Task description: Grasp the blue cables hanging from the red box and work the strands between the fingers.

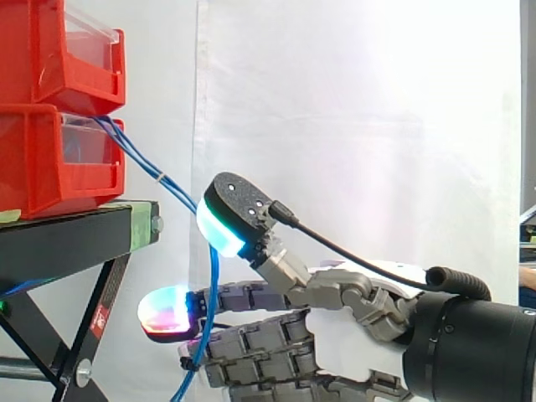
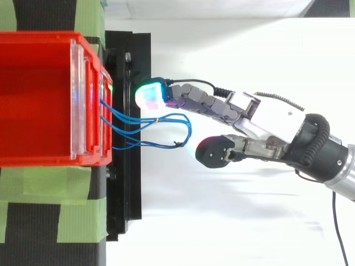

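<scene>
Several thin blue cables (image 1: 138, 155) come out of the lower red bin (image 1: 50, 167) and hang past the edge of the black stand (image 1: 67, 234). From above, the blue cables (image 2: 166, 117) loop out to the right of the red bin (image 2: 33, 100). My hand (image 1: 335, 335) reaches in from the right below the bins. Its thumb with a cyan pad (image 1: 219, 226) is raised, and a straight finger with a red-magenta pad (image 1: 163, 311) points left beneath it. The strands drop through the gap between them, crossing the fingers. From above, the hand (image 2: 266, 119) has the cable loops between the finger and thumb, with no pinch visible.
A second red bin (image 1: 59, 50) with a clear front is stacked on the lower one. Green tape (image 2: 77, 221) runs across the stand's top. The stand's black legs (image 1: 92, 335) slope down at lower left. A white curtain hangs behind.
</scene>
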You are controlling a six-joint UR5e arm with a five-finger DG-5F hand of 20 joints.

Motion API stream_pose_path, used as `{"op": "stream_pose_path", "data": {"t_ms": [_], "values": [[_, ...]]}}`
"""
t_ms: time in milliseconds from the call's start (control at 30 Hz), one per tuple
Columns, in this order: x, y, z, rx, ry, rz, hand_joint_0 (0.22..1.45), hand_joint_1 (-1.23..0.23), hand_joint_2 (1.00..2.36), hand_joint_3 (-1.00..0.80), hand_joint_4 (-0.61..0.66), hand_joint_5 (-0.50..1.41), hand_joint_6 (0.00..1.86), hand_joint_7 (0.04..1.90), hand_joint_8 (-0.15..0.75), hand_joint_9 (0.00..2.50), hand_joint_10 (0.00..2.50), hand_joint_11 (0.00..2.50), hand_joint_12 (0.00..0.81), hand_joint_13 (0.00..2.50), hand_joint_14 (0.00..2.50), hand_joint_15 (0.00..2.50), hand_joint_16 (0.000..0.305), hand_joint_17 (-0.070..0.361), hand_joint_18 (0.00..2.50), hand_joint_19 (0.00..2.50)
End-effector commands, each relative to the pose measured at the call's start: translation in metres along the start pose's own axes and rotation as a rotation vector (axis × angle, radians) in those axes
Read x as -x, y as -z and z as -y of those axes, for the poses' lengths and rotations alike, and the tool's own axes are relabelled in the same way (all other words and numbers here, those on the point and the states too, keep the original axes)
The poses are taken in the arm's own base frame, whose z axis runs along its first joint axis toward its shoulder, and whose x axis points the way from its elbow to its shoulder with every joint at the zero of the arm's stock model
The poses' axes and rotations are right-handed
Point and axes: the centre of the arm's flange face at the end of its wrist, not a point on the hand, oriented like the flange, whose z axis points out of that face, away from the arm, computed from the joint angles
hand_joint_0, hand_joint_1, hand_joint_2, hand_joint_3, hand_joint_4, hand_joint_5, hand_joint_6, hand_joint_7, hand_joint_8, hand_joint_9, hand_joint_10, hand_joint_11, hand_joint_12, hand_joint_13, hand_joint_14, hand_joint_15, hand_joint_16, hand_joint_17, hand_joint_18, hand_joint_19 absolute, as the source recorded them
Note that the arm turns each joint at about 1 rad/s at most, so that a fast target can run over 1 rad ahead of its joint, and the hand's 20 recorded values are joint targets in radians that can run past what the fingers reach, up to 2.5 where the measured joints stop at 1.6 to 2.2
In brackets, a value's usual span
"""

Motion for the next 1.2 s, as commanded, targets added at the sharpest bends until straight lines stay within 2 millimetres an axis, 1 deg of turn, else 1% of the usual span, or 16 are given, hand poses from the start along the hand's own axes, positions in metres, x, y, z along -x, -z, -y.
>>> {"op": "stream_pose_path", "data": {"t_ms": [0,300,500,600,633,667,700,733,867,900,1000,1033,1167], "values": [[-0.002,-0.002,-0.003,0.023,-0.015,0.003,0.66,-0.36,1.0,-1.0,0.18,-0.36,0.0,0.65,0.335,0.23,0.0,0.16,0.4,0.01,0.0,0.18,0.08,0.181,0.0,0.08],[-0.011,-0.006,-0.009,0.074,-0.059,-0.043,0.66,-0.37,1.0,-1.0,0.18,-0.36,0.01,0.65,0.338,0.24,0.0,0.16,0.401,0.04,0.0,0.19,0.08,0.18,0.0,0.09],[-0.012,-0.007,-0.01,0.083,-0.086,-0.045,0.66,-0.37,1.0,-1.0,0.19,-0.36,0.0,0.65,0.343,0.26,0.0,0.16,0.402,0.07,0.0,0.2,0.08,0.18,0.0,0.1],[-0.012,-0.007,-0.01,0.083,-0.102,-0.049,0.66,-0.38,1.0,-1.0,0.2,-0.34,0.0,0.65,0.355,0.34,0.0,0.24,0.405,0.13,0.01,0.22,0.08,0.18,0.0,0.1],[-0.012,-0.007,-0.01,0.083,-0.105,-0.049,0.67,-0.39,1.0,-1.0,0.2,-0.33,0.0,0.64,0.368,0.42,0.01,0.3,0.407,0.17,0.01,0.23,0.08,0.179,0.04,0.1],[-0.012,-0.007,-0.01,0.083,-0.11,-0.049,0.67,-0.39,1.0,-1.0,0.21,-0.32,0.0,0.65,0.371,0.43,0.01,0.32,0.406,0.18,0.01,0.23,0.08,0.179,0.05,0.1],[-0.012,-0.007,-0.01,0.083,-0.11,-0.049,0.67,-0.42,1.0,-1.0,0.22,-0.29,0.0,0.63,0.382,0.51,0.01,0.32,0.421,0.27,0.01,0.22,0.081,0.182,0.13,0.06],[-0.012,-0.007,-0.01,0.083,-0.11,-0.049,0.68,-0.42,1.0,-1.0,0.23,-0.27,0.0,0.63,0.393,0.57,0.01,0.36,0.417,0.31,0.01,0.23,0.08,0.181,0.18,0.07],[-0.012,-0.007,-0.01,0.083,-0.112,-0.049,0.69,-0.44,1.0,-1.0,0.23,-0.24,0.0,0.63,0.393,0.65,0.01,0.46,0.422,0.39,0.01,0.26,0.078,0.175,0.27,0.08],[-0.012,-0.007,-0.01,0.083,-0.113,-0.051,0.7,-0.45,1.0,-1.0,0.24,-0.23,0.0,0.63,0.399,0.71,0.01,0.48,0.422,0.44,0.01,0.28,0.077,0.173,0.32,0.07],[-0.012,-0.006,-0.01,0.081,-0.114,-0.051,0.7,-0.46,1.0,-1.0,0.25,-0.2,0.0,0.63,0.409,0.78,0.01,0.55,0.42,0.49,0.01,0.29,0.075,0.169,0.38,0.09],[-0.012,-0.006,-0.01,0.081,-0.116,-0.05,0.71,-0.46,1.0,-1.0,0.26,-0.18,0.0,0.64,0.414,0.82,0.01,0.57,0.427,0.53,0.01,0.33,0.075,0.168,0.41,0.1],[-0.012,-0.007,-0.01,0.082,-0.117,-0.051,0.72,-0.47,1.0,-1.0,0.26,-0.16,0.0,0.64,0.414,0.84,0.01,0.58,0.433,0.6,0.01,0.37,0.071,0.159,0.49,0.13]]}}
